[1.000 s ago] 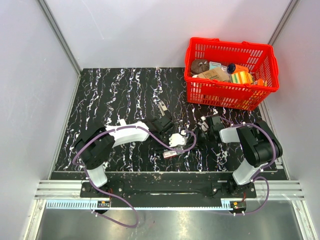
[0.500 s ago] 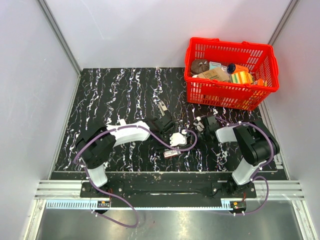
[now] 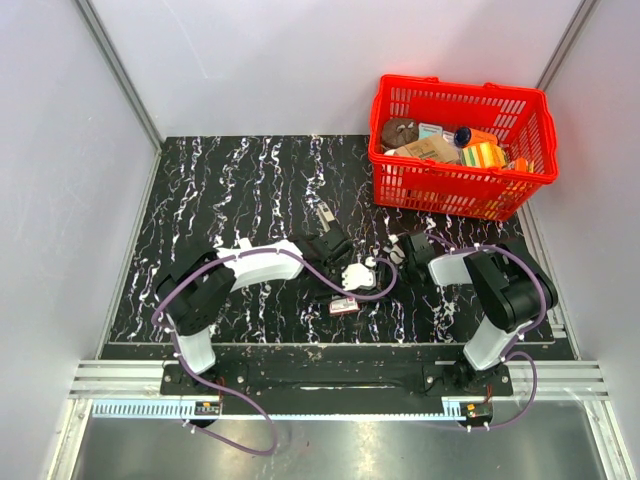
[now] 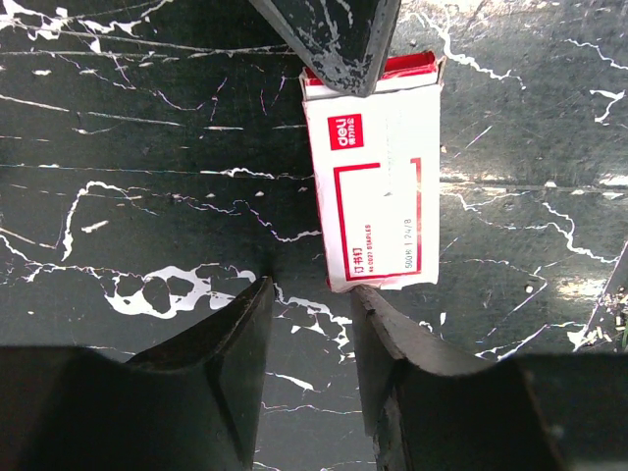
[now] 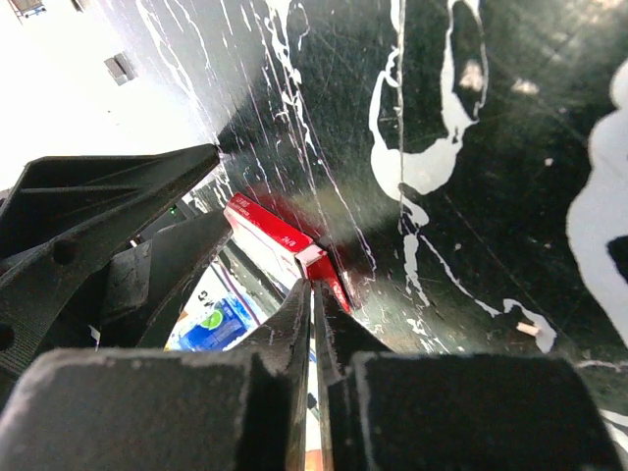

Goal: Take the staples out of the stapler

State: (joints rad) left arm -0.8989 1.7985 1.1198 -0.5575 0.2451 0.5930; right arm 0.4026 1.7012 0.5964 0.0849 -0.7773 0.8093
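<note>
Currently held on the black marbled desk [image 3: 230,190]:

1. Stapler [image 3: 325,213]. Slim grey-silver piece lying flat near the middle of the desk, slanted toward the far edge. It sits just beyond the dark wrist of the left arm [image 3: 260,262] and is held by neither gripper. It shows in the overhead view only, where its near end meets the wrist's outline. Its detail is too small to read.

2. Left gripper [image 4: 309,294]. Its fingers [image 4: 226,343] are narrowly parted with nothing between them. It is low over the desk close to the near edge, about midway between the left and right edges.

3. Small red-and-white box [image 4: 378,186]. It lies flat with the printed face up. One short end is just beside the tip of one left-gripper finger, offset from the gap rather than within it.

4. Right gripper [image 5: 312,285]. Its fingers are pressed together to a hairline slit, and nothing is seen in it. The tips stand at the box's opposite, red-edged end; whether they touch it cannot be told.

5. Red basket [image 3: 450,190]. It stands at the far right corner, filled with assorted packets.
</note>
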